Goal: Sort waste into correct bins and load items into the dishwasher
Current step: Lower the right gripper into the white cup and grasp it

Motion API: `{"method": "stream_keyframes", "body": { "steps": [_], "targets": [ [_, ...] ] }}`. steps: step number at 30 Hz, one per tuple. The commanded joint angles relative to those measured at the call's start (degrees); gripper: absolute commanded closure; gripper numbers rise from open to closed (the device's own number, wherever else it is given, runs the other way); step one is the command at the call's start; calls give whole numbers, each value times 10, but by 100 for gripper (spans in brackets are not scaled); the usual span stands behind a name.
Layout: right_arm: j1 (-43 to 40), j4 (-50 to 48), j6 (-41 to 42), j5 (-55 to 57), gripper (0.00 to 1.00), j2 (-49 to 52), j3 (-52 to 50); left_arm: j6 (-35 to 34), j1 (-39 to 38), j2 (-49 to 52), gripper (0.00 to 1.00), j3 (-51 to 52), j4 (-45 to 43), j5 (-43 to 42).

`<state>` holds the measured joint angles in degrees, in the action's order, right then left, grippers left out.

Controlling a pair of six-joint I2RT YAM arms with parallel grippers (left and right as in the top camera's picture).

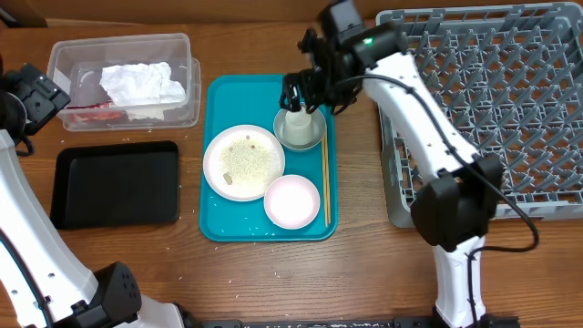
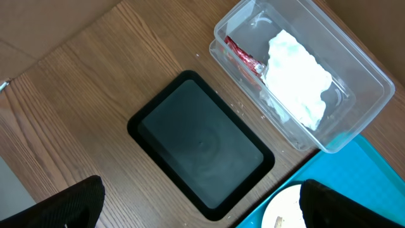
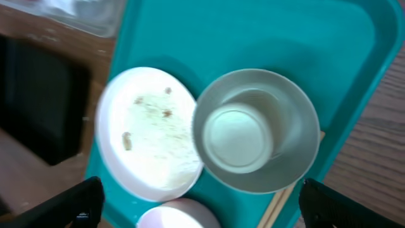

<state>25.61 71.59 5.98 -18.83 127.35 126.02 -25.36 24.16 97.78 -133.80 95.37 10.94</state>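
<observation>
Both right fingers (image 3: 69, 206) are wide apart, over the cup (image 3: 235, 136) that sits in the bowl (image 3: 297, 114) on the teal tray (image 3: 253, 31). The left fingers (image 2: 63, 206) are apart too, holding nothing. The napkin (image 2: 294, 79) lies in the tub (image 2: 364, 76). Next job, I think: go down, pinch the cup, carry it right to the rack (image 1: 492, 82).

Left fingers (image 2: 63, 206) spread wide; right fingers (image 3: 354, 206) spread wide too
</observation>
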Motion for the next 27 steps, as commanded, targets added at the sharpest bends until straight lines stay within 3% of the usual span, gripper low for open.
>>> {"method": "stream_keyframes", "body": {
  "steps": [1, 9, 11, 27],
  "targets": [
    [23, -3, 28, 106, 0, 7, 18, -6, 2, -7, 0, 0, 0, -2],
    [74, -40, 58, 223, 0, 35, -21, -6, 2, -7, 0, 0, 0, -2],
    [84, -40, 64, 243, 8, 46, -21, -6, 2, -7, 0, 0, 0, -2],
    [85, -66, 96, 261, 12, 56, -71, -6, 2, -7, 0, 0, 0, -2]
  ]
}}
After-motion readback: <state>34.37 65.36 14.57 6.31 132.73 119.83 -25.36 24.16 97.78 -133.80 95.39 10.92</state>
